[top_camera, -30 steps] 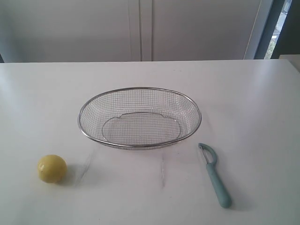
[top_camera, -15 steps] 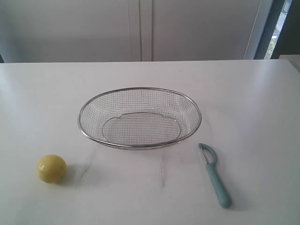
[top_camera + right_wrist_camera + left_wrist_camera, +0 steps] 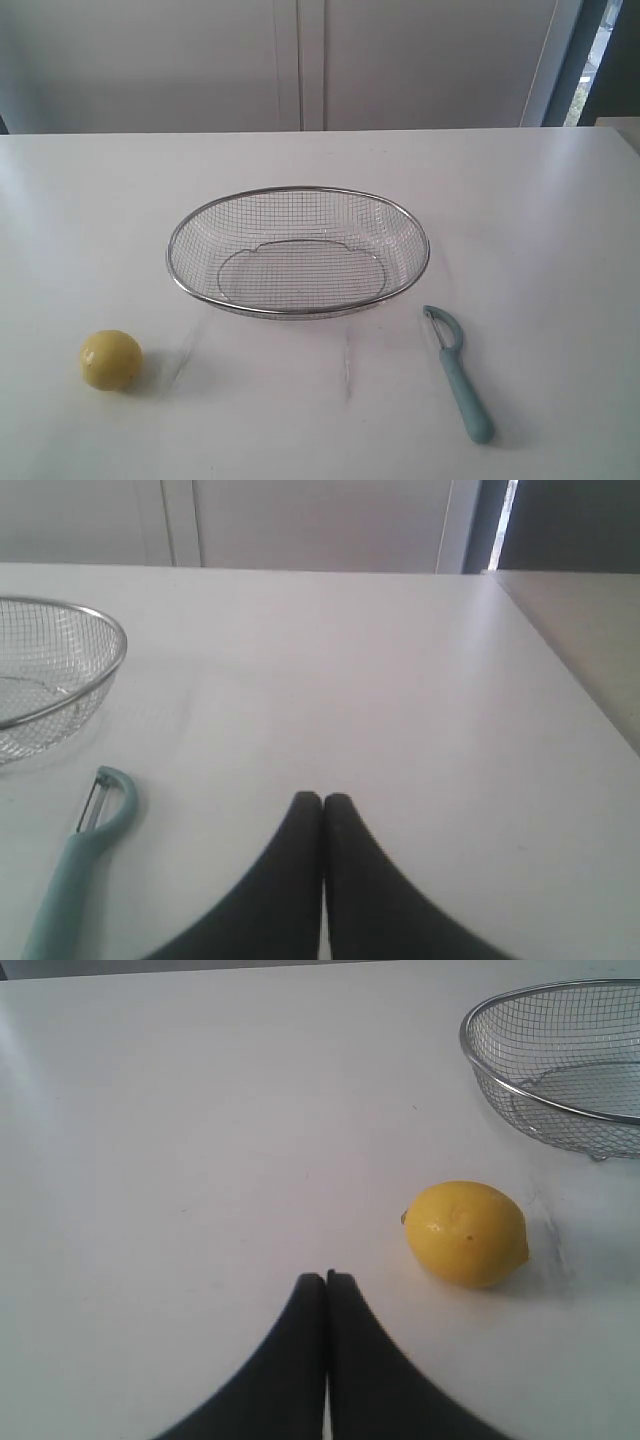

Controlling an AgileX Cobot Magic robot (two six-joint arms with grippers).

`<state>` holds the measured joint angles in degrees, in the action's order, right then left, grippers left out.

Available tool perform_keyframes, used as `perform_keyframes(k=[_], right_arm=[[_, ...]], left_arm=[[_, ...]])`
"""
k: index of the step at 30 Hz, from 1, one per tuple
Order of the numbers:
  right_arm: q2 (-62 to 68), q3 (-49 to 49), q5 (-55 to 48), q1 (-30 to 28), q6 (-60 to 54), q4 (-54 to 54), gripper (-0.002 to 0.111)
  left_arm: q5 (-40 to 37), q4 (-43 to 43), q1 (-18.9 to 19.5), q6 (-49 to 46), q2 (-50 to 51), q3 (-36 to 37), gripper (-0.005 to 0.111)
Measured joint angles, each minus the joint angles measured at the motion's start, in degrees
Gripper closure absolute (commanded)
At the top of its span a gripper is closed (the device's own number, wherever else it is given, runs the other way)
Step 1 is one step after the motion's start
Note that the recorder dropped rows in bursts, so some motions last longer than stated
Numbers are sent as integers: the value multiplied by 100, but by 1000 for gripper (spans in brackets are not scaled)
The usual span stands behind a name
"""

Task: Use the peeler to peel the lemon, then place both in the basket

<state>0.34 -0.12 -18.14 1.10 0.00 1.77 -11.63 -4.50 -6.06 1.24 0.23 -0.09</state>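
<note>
I see my left gripper (image 3: 326, 1278) pressed closed and empty, with the lemon (image 3: 466, 1232) lying near it on the table (image 3: 540, 220). My right gripper (image 3: 322, 800) is closed too, near the peeler (image 3: 72, 865). The basket (image 3: 300, 188) sits between them, touching neither.

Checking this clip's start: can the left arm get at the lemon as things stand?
Probably yes. The lemon lies alone on the table, apart from the basket, nothing between it and the left gripper. Its jaws are shut and must open first.
</note>
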Motion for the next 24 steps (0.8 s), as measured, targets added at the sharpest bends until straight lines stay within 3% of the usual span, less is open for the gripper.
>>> perform_keyframes(k=[17, 24], right_arm=[[0, 0, 2180, 0, 0, 0, 108], [0, 0, 2342, 0, 0, 0, 108]], left_arm=[[0, 0, 0, 0, 0, 0, 107], [0, 0, 0, 0, 0, 0, 107]])
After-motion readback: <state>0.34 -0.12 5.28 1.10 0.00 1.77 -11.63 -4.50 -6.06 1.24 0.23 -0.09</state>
